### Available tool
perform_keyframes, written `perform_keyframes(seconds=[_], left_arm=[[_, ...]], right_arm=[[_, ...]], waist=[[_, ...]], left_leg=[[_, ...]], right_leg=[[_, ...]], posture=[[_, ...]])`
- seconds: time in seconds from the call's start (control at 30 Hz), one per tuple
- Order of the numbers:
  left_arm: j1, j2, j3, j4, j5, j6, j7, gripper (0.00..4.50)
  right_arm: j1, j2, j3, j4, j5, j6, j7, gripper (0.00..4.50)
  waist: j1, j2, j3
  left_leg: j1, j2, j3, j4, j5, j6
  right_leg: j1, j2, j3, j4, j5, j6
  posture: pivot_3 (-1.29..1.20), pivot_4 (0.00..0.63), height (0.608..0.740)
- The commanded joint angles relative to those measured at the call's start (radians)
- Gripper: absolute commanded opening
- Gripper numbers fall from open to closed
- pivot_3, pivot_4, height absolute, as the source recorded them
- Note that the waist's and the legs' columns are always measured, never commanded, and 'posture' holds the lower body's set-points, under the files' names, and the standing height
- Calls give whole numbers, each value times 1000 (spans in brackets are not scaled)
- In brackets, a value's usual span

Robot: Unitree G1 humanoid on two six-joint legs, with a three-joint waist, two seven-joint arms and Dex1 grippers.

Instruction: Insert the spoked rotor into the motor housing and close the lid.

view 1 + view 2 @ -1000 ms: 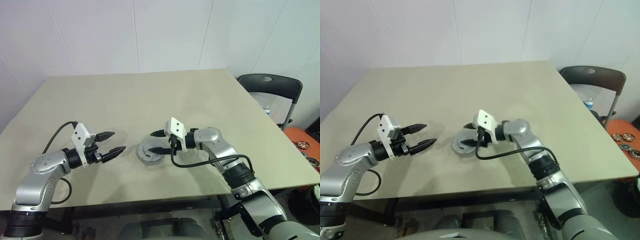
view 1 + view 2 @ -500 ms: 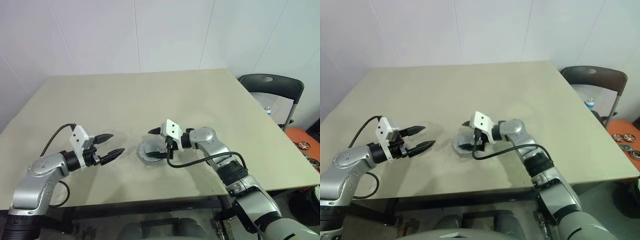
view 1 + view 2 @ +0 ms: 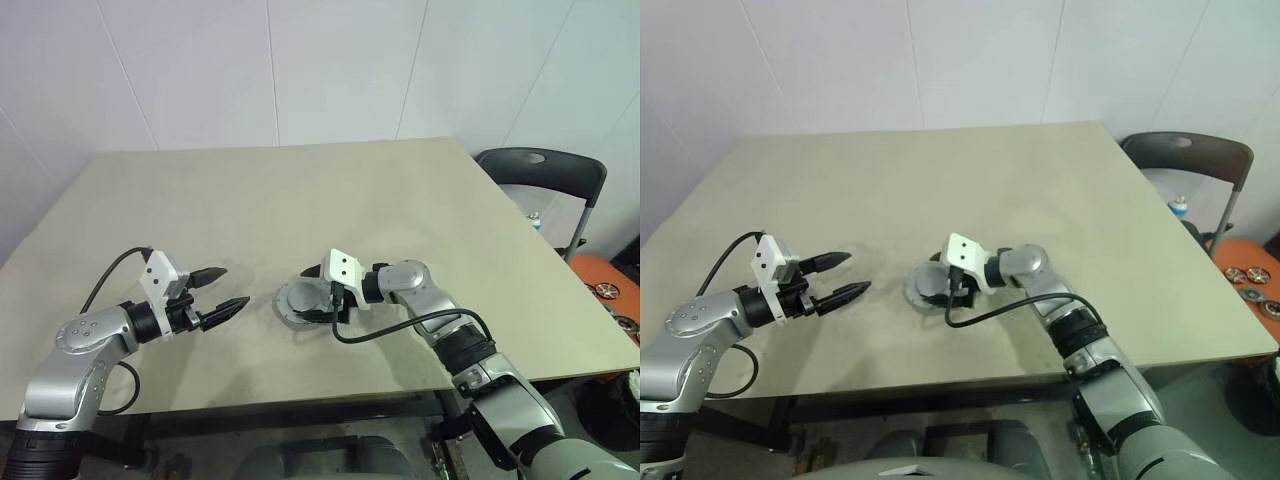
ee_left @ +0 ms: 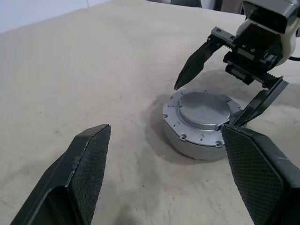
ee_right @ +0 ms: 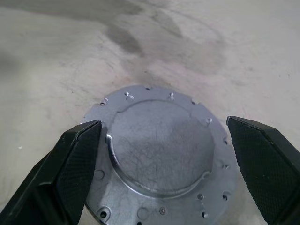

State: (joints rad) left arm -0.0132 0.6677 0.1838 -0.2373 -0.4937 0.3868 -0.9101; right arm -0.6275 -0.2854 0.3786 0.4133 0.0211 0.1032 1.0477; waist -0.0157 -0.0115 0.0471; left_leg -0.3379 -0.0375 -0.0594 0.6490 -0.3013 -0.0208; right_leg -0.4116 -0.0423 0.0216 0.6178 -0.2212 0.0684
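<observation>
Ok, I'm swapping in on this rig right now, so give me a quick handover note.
Right gripper: open, fingers on either side of the lid, holding nothing.
Left gripper: open, empty, over the table to the robot's left of the assembly.
Lid sits flat on the motor housing near the table's front middle; rotor hidden under it if inserted.
Done: lid placed on the housing.
Left: check seating, withdraw the right arm.

Large rectangular table, matte beige top, faint darker smudges near the middle. White panelled wall behind, thin vertical seams, evenly lit, no hard shadows. Black folding chair at the table's far right corner, dark seat back, metal frame. Small blue-capped bottle beside the chair. Orange tray at the right edge, holding several small round metal parts. Dark table frame and legs below the near edge.
</observation>
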Motion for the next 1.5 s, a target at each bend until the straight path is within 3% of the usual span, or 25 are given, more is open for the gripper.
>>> perform_keyframes(seconds=[0.03,0.27,0.37,0.43,0.8,1.27,1.5], left_arm=[[-13,12,19,-15,-8,-12,-4,4016],[-17,15,19,-6,-6,-14,-7,4016],[-21,16,20,0,-4,-15,-8,4016],[-22,16,21,2,-3,-17,-8,4016],[-25,14,21,17,4,-29,-3,4016],[-39,4,12,32,15,-43,6,4016],[-41,1,8,27,14,-37,12,4016]], right_arm=[[6,12,-15,25,3,18,-14,4486],[4,27,-25,37,6,23,-18,4486],[3,22,-25,39,5,12,-8,3913],[0,18,-26,40,6,13,1,3279],[-11,6,-9,82,-34,-22,-7,3260],[-30,6,-39,38,29,84,61,3260],[-45,14,-44,59,7,91,11,3260]], waist=[[0,0,0],[-1,0,0],[-1,0,0],[-1,0,0],[-1,0,0],[2,0,0],[2,0,0]], left_leg=[[0,0,0,0,0,0],[2,0,0,1,0,0],[2,0,0,0,0,0],[2,0,0,0,0,0],[2,0,0,1,0,0],[1,-1,0,1,0,0],[1,-1,0,1,0,0]], right_leg=[[0,0,0,0,0,0],[2,1,0,0,0,0],[2,1,0,0,0,0],[2,1,0,0,0,0],[3,1,0,1,0,0],[2,0,0,0,0,0],[2,0,0,0,0,0]], posture=[[0,0,740],[0,0,740],[0,0,740],[0,0,740],[0,0,740],[0,0,740],[0,0,740]])
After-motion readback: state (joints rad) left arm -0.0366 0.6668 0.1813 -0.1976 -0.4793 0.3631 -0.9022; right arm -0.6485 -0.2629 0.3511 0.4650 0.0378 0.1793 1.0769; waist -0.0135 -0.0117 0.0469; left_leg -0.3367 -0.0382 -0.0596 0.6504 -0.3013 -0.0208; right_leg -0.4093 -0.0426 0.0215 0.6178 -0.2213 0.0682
